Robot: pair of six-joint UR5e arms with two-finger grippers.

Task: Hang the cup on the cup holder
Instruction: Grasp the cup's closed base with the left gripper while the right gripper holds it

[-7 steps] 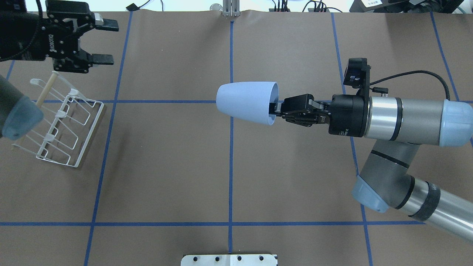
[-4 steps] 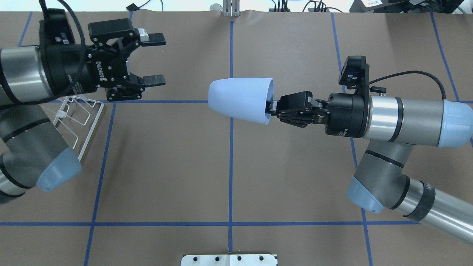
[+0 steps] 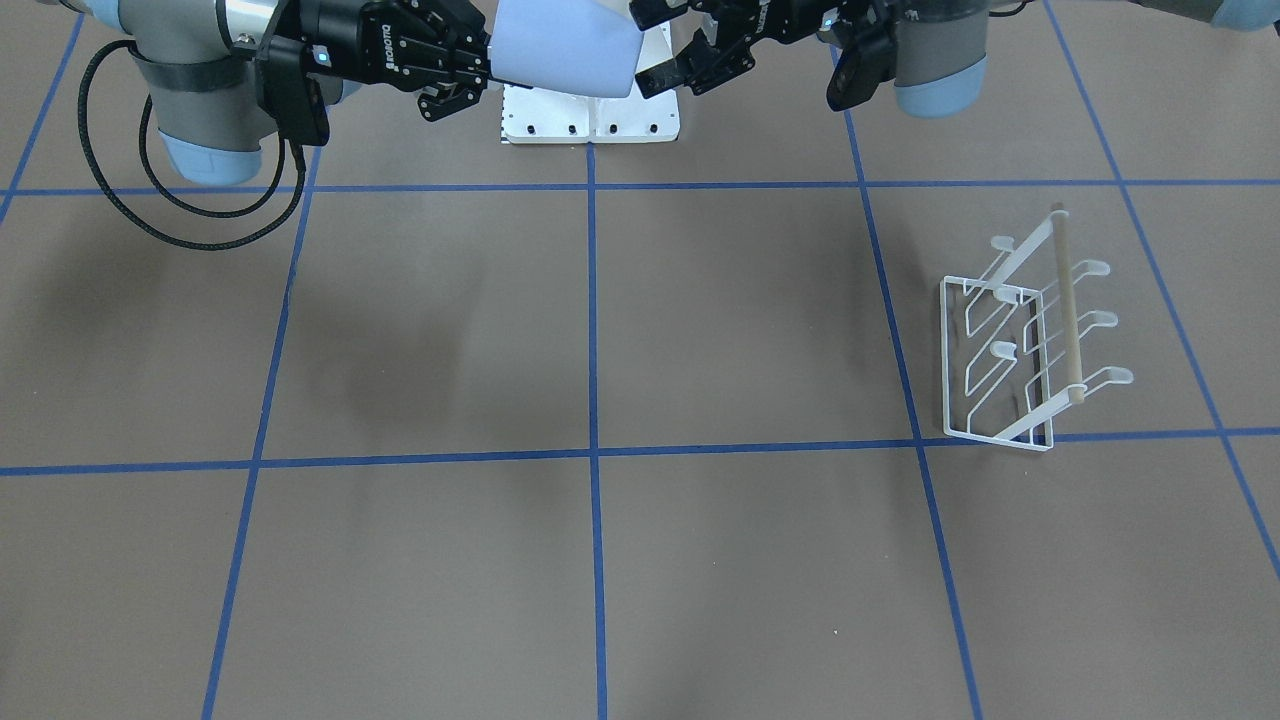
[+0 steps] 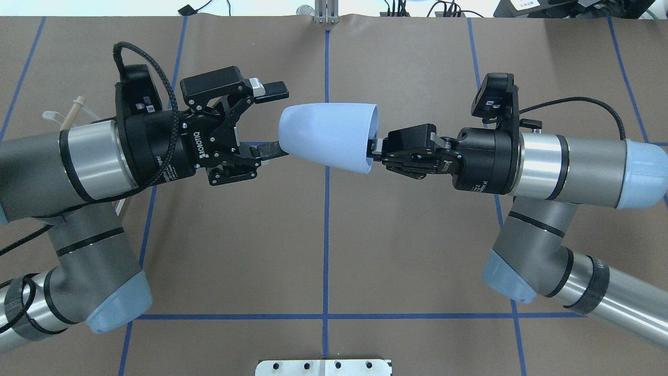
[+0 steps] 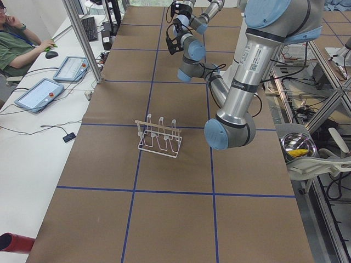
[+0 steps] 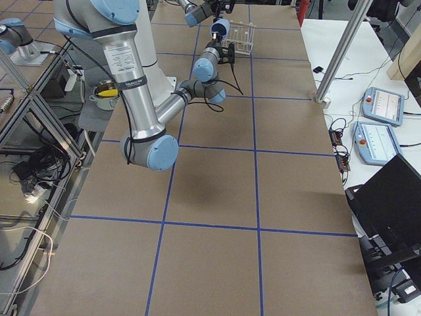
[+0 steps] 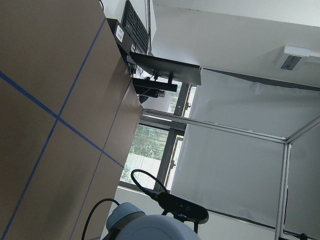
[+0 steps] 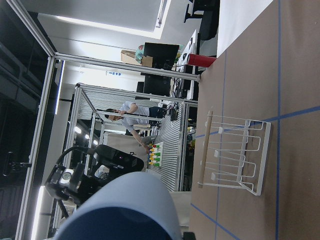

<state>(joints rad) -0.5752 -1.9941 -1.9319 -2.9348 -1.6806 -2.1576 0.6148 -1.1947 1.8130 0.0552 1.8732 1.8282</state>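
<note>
Right hand (image 4: 373,149) clamped on cup (image 4: 326,136) rim; cup horizontal, aloft over desk (image 3: 420,330) centre; left hand (image 4: 286,120) fingers apart, flanking cup base; cup holder (image 3: 1068,310) on desk, robot's left, well apart

table (image 4: 417,250) brown | blue tape grid (image 4: 325,250) | white bolted plate (image 4: 323,367) at table edge | operator (image 5: 13,44) seated at bench (image 5: 24,181)

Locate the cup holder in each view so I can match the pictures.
Front-facing: cup holder, right of centre.
Overhead: far left, mostly behind left arm.
Exterior left: centre-left.
Exterior right: top, beside the cup, at.
Left wrist: not in view.
Right wrist: lower right.
Shared landmark: blue tape crossing by its base.
</note>
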